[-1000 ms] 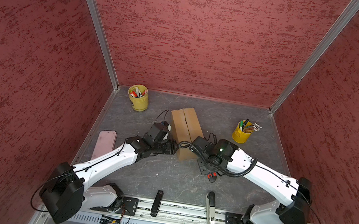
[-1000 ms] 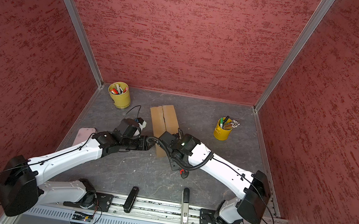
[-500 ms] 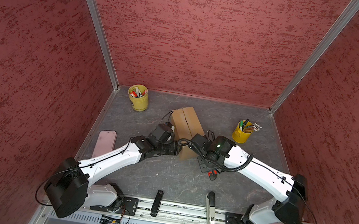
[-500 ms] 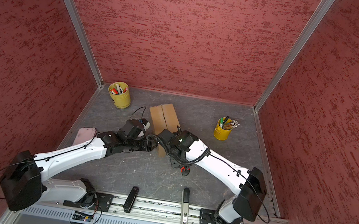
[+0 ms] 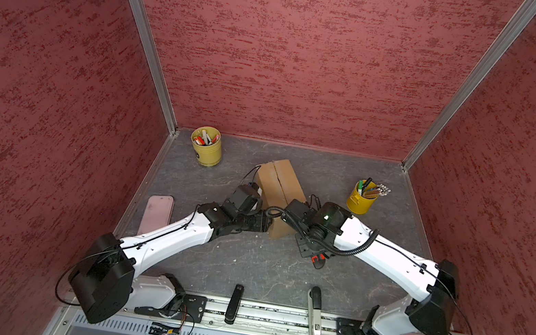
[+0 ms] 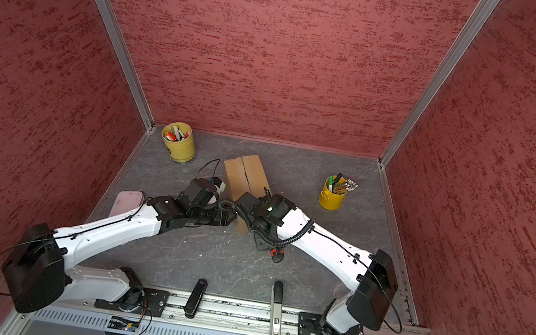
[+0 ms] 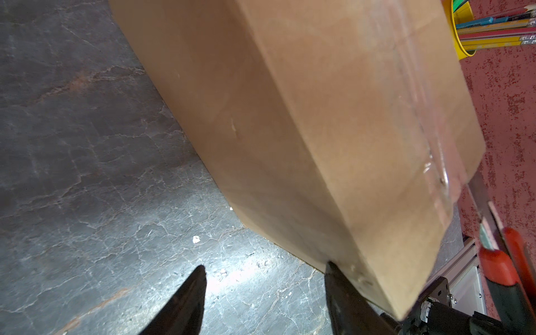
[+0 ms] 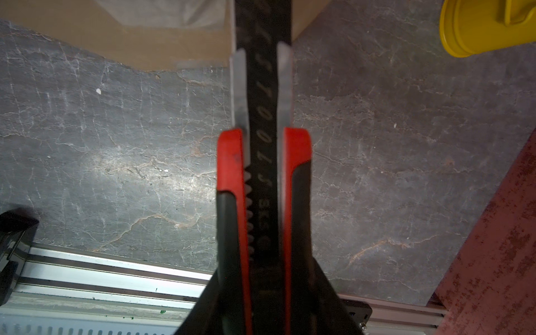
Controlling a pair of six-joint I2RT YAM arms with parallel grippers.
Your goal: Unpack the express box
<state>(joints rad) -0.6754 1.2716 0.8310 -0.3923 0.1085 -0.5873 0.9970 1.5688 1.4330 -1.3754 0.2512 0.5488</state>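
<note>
Left wrist view: your left gripper (image 7: 264, 278) stands parted and empty, one finger (image 7: 338, 290) touching the express box (image 7: 319, 116) at a low corner.
Right wrist view: your right gripper (image 8: 265, 290) clamps a utility knife (image 8: 262, 145), its blade over the box.
Top views: the express box sits mid-table (image 5: 245, 262), between two yellow cups (image 5: 206, 152).

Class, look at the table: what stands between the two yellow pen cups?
The box: its far end sits between the corner cup and the pencil cup. Both top views show this.

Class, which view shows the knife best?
The right wrist view: the knife fills the middle, blade towards the box. The left wrist view catches its red handle; both top views show only a red end.
</note>
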